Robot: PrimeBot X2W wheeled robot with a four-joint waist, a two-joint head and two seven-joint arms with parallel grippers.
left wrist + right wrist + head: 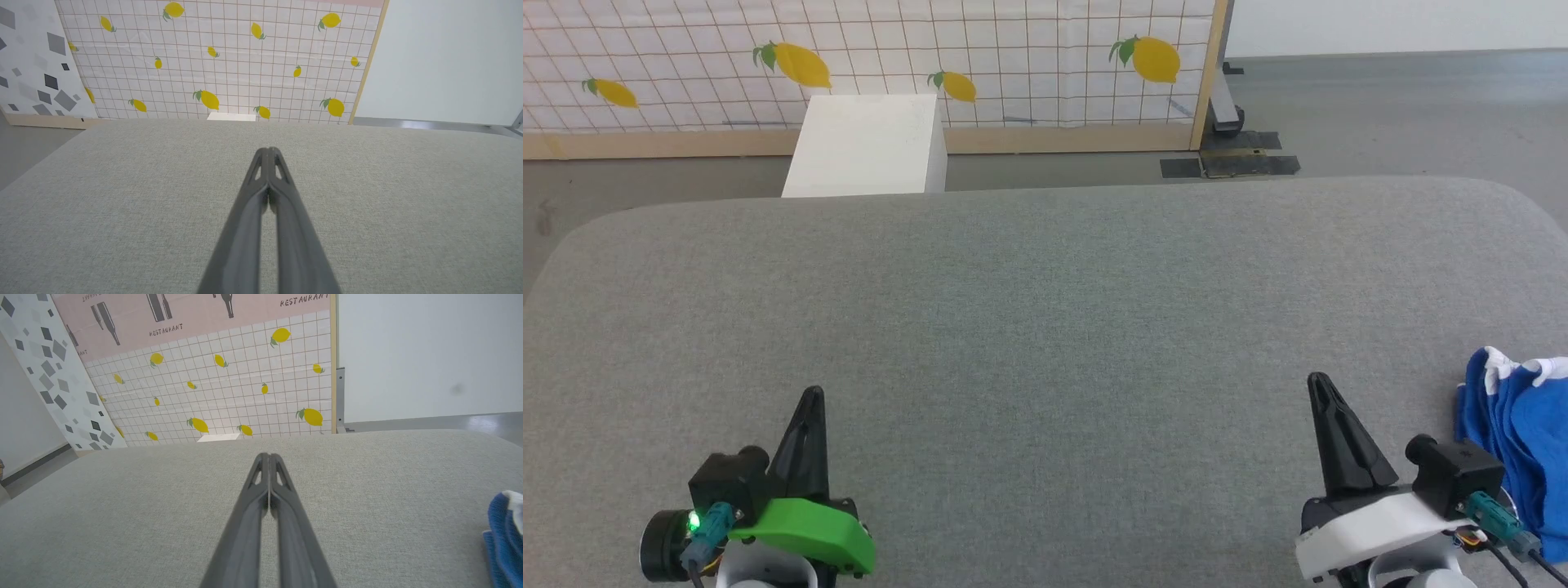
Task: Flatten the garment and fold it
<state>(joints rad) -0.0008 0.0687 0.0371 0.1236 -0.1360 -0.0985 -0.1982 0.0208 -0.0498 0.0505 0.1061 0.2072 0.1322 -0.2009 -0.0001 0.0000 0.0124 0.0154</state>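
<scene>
Head view: grey cloth-covered desk (pixel 1045 310). Left gripper (pixel 810 402) sits low left, right gripper (pixel 1321 400) low right, both pointing away over the cloth. The garment (pixel 1515 433) lies bunched at the desk's right edge, blue with white trim on top, just beside the right gripper. A white box (pixel 866 147) and a lemon-print panel (pixel 1013 65) stand beyond the far edge.

Left wrist view: jaws together, nothing between them.

Right wrist view: jaws together, garment low right. Pink panel (pixel 204 318) reads "RESTAURANT".
</scene>
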